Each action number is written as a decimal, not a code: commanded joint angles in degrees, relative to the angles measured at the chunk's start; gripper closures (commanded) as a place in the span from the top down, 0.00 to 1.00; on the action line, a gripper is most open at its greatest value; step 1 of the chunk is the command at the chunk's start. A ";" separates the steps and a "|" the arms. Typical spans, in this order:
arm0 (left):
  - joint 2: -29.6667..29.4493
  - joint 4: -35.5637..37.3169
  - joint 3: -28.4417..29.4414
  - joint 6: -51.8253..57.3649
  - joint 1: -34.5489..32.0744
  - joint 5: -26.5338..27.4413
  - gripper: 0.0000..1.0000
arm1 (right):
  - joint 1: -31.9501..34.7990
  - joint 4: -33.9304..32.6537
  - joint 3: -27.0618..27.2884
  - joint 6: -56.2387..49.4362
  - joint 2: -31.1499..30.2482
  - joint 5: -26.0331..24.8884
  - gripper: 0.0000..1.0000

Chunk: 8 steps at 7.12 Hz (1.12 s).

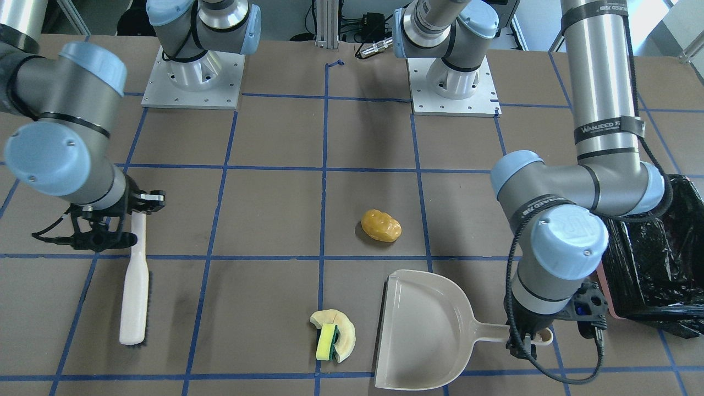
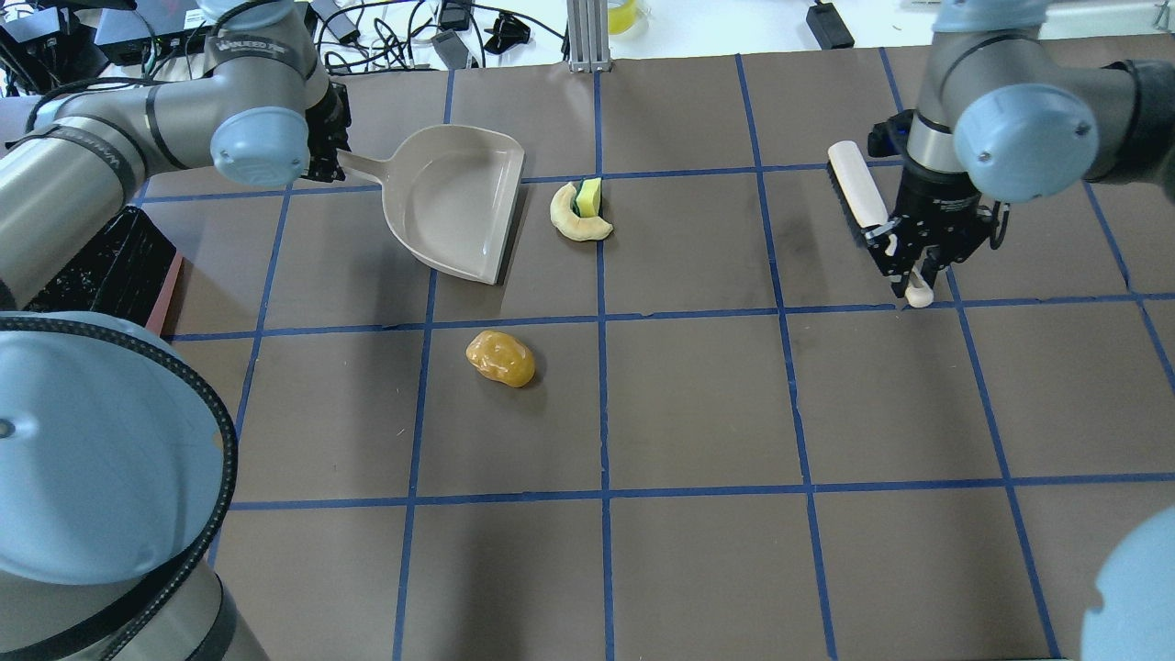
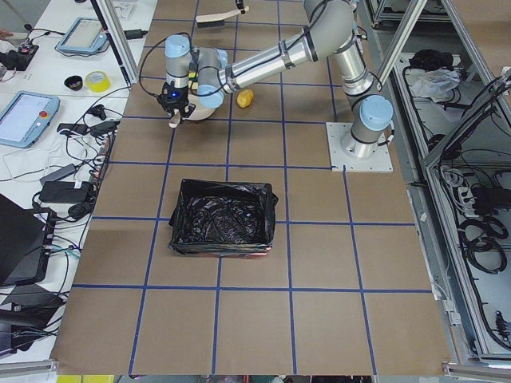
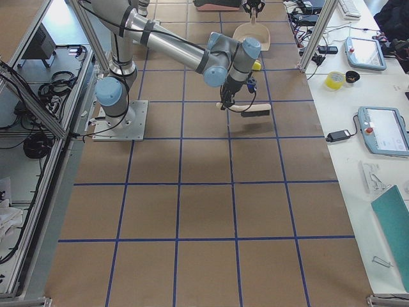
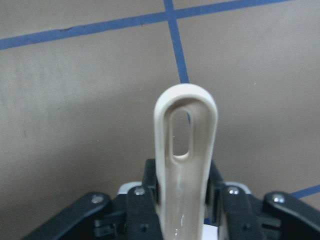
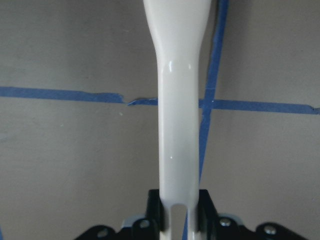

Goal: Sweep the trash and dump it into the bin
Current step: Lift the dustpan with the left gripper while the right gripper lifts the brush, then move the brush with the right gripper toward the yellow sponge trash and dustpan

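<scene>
My left gripper (image 5: 183, 182) is shut on the loop handle of the beige dustpan (image 2: 454, 197), which is held up off the table. My right gripper (image 6: 175, 202) is shut on the handle of the cream hand brush (image 2: 856, 188), whose bristles are up off the table. The trash lies between them: an orange-yellow lump (image 2: 500, 358) alone, and a pale crescent (image 2: 578, 228) with the yellow-green sponge (image 2: 588, 196) tucked in its curve, just off the dustpan's open edge. The bin (image 1: 660, 258), lined in black plastic, stands behind my left arm.
The brown table is marked with a blue tape grid (image 2: 601, 317). Both arm bases (image 1: 192, 77) stand at the robot's edge. The bin also shows in the exterior left view (image 3: 223, 217), near the middle of the picture.
</scene>
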 commanded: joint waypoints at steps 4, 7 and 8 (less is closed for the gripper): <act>-2.06 -1.49 0.31 -10.17 -2.58 3.27 0.00 | 19.68 0.49 -2.38 28.85 2.94 11.09 0.00; -2.24 -1.58 0.49 -10.17 -2.58 3.36 0.00 | 21.90 -2.76 -4.85 30.46 7.95 12.04 0.00; -2.24 -1.50 0.49 -10.26 -2.58 3.36 0.00 | 22.07 -4.07 -5.21 30.55 8.83 14.13 0.00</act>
